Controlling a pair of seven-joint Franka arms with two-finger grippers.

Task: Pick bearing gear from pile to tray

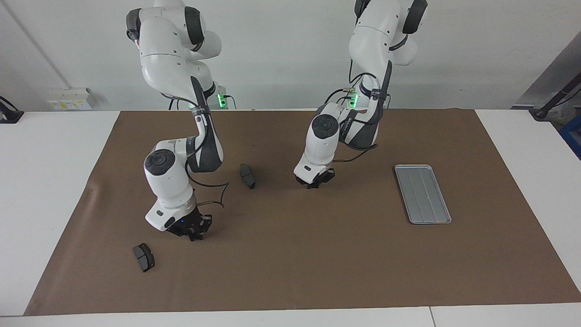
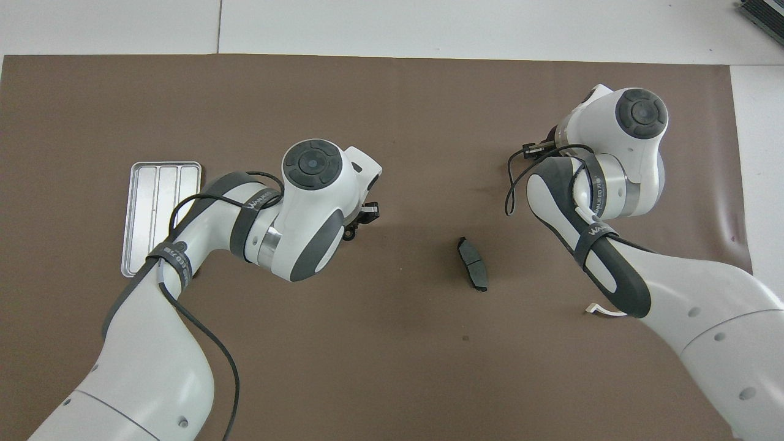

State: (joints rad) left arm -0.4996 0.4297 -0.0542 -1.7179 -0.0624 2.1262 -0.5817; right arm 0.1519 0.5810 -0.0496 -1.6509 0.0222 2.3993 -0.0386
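While the overhead view hides both grippers under their wrists, the facing view shows the right gripper (image 1: 193, 234) partly open near a brake pad (image 1: 143, 257) low in frame. The left gripper (image 1: 316, 183) hangs mid-frame; I cannot tell its state. The tray (image 1: 422, 193) lies flat at the left arm's end, long axis running up-frame.

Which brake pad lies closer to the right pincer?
The brake pad at the right arm's end of the mat, farther from the robots. It lies just beside the right pincer. The other pad lies mid-mat, between the arms, nearer to the robots.
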